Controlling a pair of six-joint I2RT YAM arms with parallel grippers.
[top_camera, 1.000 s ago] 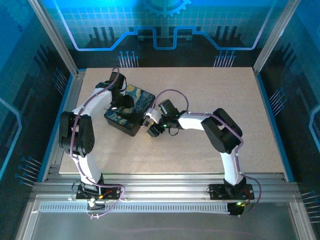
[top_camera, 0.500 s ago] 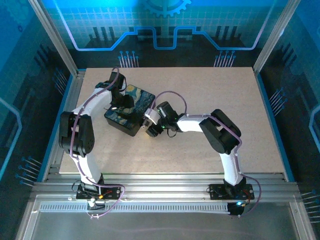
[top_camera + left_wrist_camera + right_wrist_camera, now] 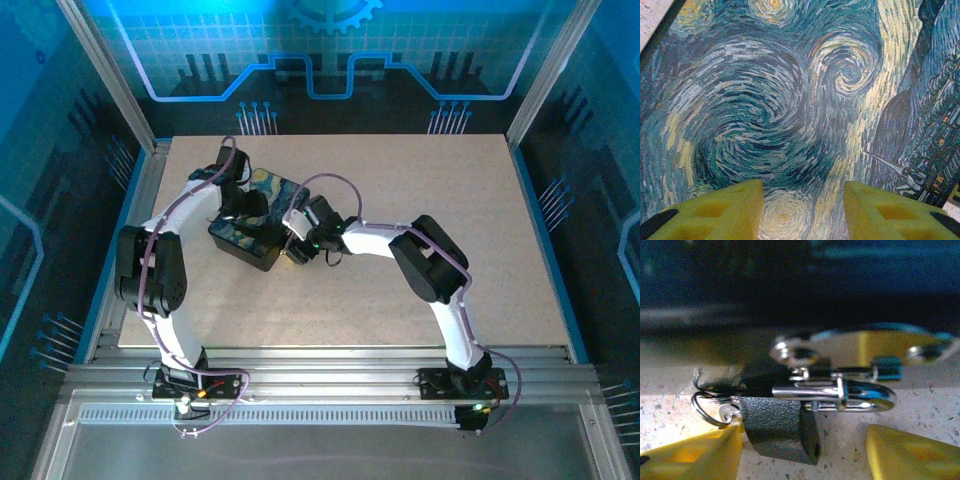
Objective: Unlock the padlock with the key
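The padlock (image 3: pixel 780 432) has a dark textured body and lies on its side against the tabletop. Its silvery shackle (image 3: pixel 860 392) runs through the metal hasp (image 3: pixel 840 347) of the dark box (image 3: pixel 255 250). A small key (image 3: pixel 729 413) on a wire ring (image 3: pixel 702 409) sticks out at the body's left end. My right gripper (image 3: pixel 805 455) is open, its yellow fingers (image 3: pixel 695 455) on either side of the padlock body, the left one next to the key. My left gripper (image 3: pixel 802 210) is open just over the box's swirl-painted lid (image 3: pixel 790 100). In the top view, the left gripper (image 3: pixel 243 205) sits over the lid and the right gripper (image 3: pixel 295 248) at the box's front side.
The box stands on the left half of the speckled table (image 3: pixel 450 180). Metal frame rails (image 3: pixel 320 375) run along the near edge. Blue walls enclose the sides and back.
My right gripper has moved slightly, closing in on the box's front side where the padlock hangs. The left arm has stayed on the lid.
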